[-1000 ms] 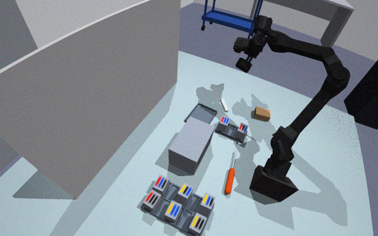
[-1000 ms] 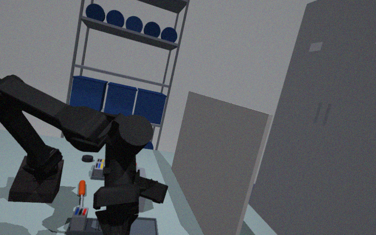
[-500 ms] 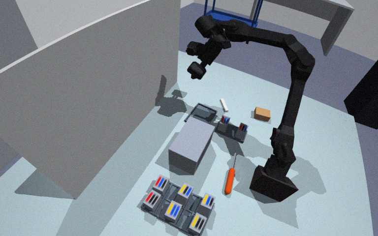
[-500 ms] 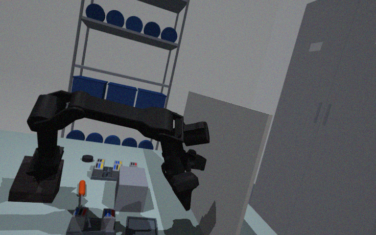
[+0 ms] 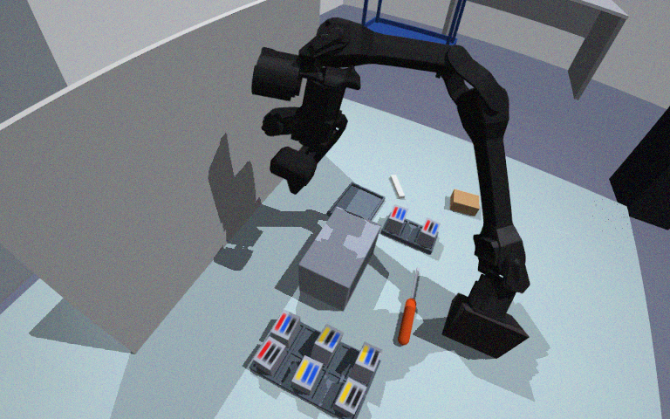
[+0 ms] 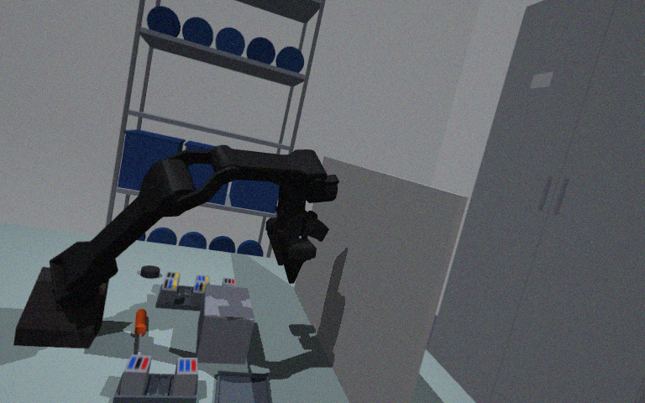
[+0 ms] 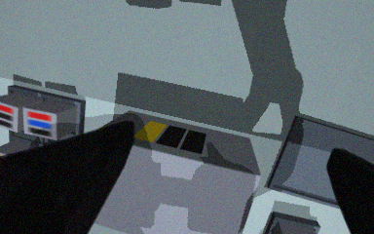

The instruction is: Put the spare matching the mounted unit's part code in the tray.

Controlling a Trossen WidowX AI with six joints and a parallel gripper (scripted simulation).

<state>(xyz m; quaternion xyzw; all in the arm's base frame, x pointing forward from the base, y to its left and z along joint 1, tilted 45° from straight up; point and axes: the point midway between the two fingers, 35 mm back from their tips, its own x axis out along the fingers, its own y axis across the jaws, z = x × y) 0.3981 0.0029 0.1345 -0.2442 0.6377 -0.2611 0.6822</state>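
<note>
A code of 1 yellow and 2 black blocks (image 7: 169,135) is shown on the grey mounted unit (image 7: 180,195); red, blue and black stripes are carried by a spare (image 7: 40,123).

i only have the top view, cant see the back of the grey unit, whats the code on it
Observer: The wrist view shows it. On the back of the mounted unit, the code strip reads yellow, black, black from left to right.
Operator: ok is the end effector carrying anything
Observer: No. In the wrist view the end effector is open. Its fingers are wide apart with nothing between them.
Operator: anything in the tray yet
Observer: The tray lies beside the unit. The part of it the wrist view covers holds nothing, though one finger hides a corner.
</note>
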